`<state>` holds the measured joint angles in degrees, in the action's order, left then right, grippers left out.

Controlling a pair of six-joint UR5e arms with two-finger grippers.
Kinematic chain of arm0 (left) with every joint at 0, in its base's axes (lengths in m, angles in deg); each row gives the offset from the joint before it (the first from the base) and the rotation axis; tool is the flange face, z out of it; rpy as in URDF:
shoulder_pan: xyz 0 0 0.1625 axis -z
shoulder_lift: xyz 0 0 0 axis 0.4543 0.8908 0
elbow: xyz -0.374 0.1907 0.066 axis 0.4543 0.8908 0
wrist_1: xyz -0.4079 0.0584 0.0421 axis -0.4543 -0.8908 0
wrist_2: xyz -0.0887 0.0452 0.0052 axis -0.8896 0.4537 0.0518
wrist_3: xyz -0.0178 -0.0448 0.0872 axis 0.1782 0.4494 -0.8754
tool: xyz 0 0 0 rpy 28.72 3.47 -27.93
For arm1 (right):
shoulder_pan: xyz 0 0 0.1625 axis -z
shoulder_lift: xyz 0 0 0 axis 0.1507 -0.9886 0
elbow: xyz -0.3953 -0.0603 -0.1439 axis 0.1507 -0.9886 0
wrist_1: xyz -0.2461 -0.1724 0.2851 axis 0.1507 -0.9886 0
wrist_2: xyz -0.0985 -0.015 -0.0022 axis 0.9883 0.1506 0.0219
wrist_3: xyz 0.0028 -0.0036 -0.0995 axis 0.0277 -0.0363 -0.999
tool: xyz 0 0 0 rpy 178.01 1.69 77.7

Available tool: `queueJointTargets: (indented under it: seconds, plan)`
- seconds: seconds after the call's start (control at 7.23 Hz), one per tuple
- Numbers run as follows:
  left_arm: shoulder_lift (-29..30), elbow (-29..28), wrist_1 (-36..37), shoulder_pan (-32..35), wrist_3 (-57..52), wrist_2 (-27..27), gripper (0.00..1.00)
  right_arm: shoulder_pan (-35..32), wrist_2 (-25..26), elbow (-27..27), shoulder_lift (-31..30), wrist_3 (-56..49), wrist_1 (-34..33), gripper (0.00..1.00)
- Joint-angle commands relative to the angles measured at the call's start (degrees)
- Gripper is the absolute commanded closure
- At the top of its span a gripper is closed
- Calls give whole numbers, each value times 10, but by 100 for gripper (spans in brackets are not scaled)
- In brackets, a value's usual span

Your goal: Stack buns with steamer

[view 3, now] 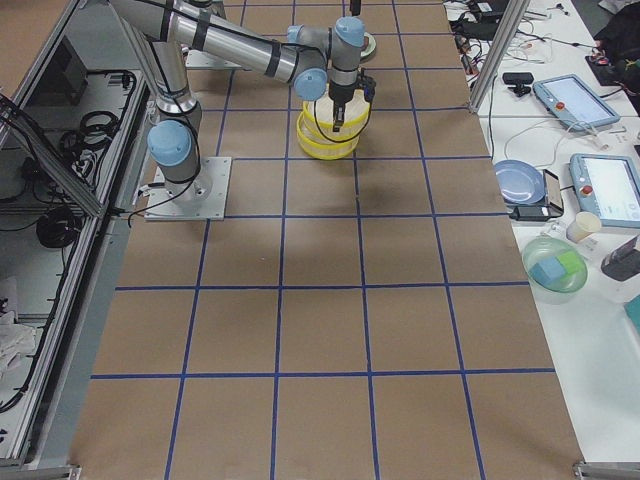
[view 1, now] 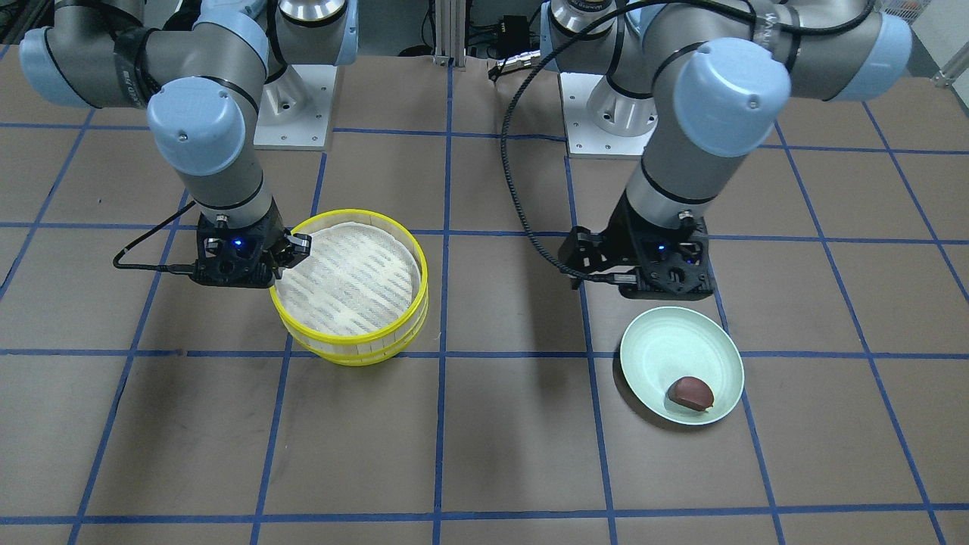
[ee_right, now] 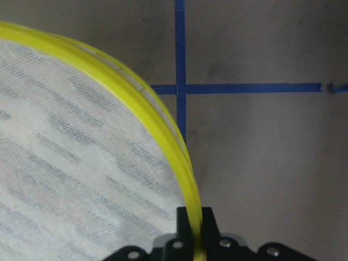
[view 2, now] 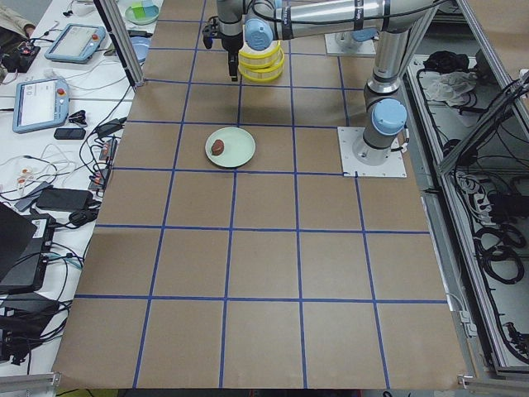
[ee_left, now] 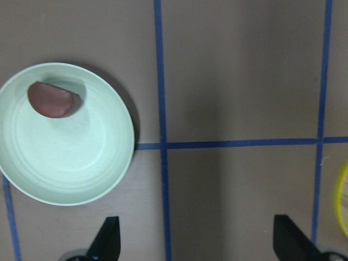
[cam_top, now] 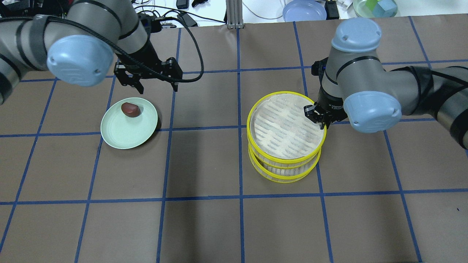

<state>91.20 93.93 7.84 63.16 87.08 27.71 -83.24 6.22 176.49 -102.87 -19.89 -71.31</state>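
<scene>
Over on the robot's left half of the brown-papered table (cam_top: 204, 164), the dark reddish-brown, glossy, rounded bun (cam_top: 130, 109) sits on the round pale green plate (cam_top: 126, 133), close to the rim rather than in the middle. It looks smooth and a bit lopsided, one end blunter than the other, so I'd guess it's slippery to pinch. It's the only bun showing in any view.

The left gripper (cam_top: 158, 87) hangs above the table just beside the plate, fingers spread wide with nothing between them. Here's the relation that matters: the bun is off toward the robot's left of that gripper and lower down, not under the gap between the fingers (the wrist cam has it up in the top-left corner). Its long axis runs roughly parallel to the line between the two fingertips, so a straight close would grab it end to end. A wrist turn might go better, just my read. The left arm is clearly the nearer one.

The right gripper (cam_top: 319, 118) is pinched tight on the rim of the top tier (cam_top: 248, 122) of the round yellow-rimmed steamer with the white mesh liner, over a second tier (cam_top: 281, 171). Can't tell if the top tier rests fully on the lower one.
</scene>
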Motion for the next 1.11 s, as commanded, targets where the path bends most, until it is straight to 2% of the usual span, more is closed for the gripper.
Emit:
queueJointTargets:
  seconds: [0.0,0.28,0.55,0.97]
  plan:
    - [5,2,4,-100,-197,25,0,-2,2,8,0,-22,-3,100]
    - [29,16,38,-141,-246,24,0,-2,3,14,1,-31,-1,100]
    - [80,63,167,-143,-258,20,0,-1,3,14,4,-39,7,100]
    - [138,68,213,-143,-258,-11,3,1,8,13,9,-39,1,100]
